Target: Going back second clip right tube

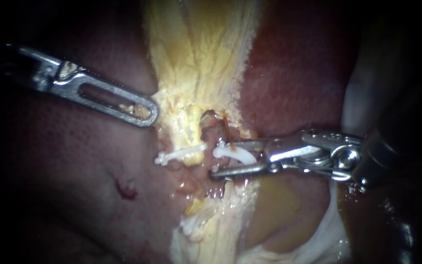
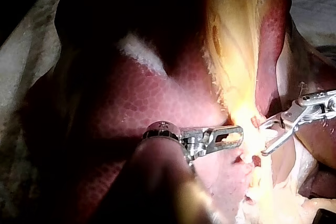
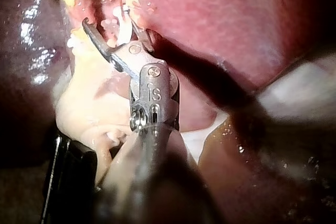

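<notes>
1. Right instrument [image 1: 221,159], entering from the right. Its jaws stand open, one on each side of the white clip [image 1: 234,153], with a gap showing. The step is judged to be a withdrawal to the right. Hazard: a jaw that catches the clip on the way out could twist it or drag it off.
2. Right tube [image 1: 213,128], a thin pinkish strand just beyond the clip and running down into it. The crossing itself is partly hidden. Hazard: any sideways pull passed through the clip could tear the tube at that point.
3. Other clip [image 1: 179,155], to the left and apart from the open jaws. It is at risk only if the surrounding tissue is dragged.
4. Left instrument [image 1: 145,113], entering from the left. Its jaws are closed on the edge of the yellow fat [image 1: 196,58], apparently holding it taut. Hazard: a slip here would slacken the field and let tissue sag onto the open jaws.
5. Liver [image 1: 294,73], far and to the right. Hazard: a wide exit swing could scrape its surface.
</notes>
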`<state>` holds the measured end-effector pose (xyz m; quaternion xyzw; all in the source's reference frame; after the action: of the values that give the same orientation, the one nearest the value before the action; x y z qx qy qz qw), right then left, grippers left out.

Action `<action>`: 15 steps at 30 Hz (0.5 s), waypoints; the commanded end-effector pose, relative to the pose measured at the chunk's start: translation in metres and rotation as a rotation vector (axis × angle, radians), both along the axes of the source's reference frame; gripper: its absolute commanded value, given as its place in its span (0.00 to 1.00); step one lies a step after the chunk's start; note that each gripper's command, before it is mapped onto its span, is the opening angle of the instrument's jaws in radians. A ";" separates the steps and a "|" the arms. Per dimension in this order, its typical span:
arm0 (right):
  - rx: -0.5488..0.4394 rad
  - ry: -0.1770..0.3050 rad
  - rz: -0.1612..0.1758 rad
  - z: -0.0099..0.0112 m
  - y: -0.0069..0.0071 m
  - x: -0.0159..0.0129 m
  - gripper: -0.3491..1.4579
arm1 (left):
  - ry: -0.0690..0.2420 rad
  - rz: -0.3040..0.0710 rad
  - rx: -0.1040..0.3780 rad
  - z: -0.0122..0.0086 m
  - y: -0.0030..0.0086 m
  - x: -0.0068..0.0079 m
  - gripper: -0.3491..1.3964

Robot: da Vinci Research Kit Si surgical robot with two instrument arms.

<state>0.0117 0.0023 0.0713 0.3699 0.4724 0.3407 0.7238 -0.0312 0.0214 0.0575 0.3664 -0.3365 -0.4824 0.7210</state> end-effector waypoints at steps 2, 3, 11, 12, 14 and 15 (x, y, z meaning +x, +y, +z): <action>0.035 0.010 -0.022 -0.0002 -0.0002 0.0000 0.46 | 0.000 0.000 0.000 0.0000 0.0000 0.0000 0.00; 0.046 0.016 -0.033 -0.0003 -0.0003 0.0000 0.46 | 0.000 0.000 0.000 0.0000 0.0000 0.0000 0.00; 0.119 0.047 -0.096 -0.0006 -0.0020 0.0006 0.46 | 0.000 0.000 0.000 0.0000 0.0000 0.0000 0.00; 0.117 0.049 -0.099 -0.0006 -0.0023 0.0007 0.46 | 0.000 0.000 0.000 0.0000 0.0000 0.0000 0.00; 0.122 0.053 -0.110 -0.0003 -0.0027 0.0009 0.46 | 0.000 0.000 0.000 0.0000 0.0000 0.0000 0.00; 0.120 0.054 -0.113 -0.0002 -0.0029 0.0010 0.46 | -0.002 0.002 0.001 0.0000 0.0000 0.0000 0.00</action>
<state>0.0127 -0.0008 0.0712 0.4493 0.4477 0.3174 0.7050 -0.0312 0.0214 0.0575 0.3670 -0.3366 -0.4817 0.7211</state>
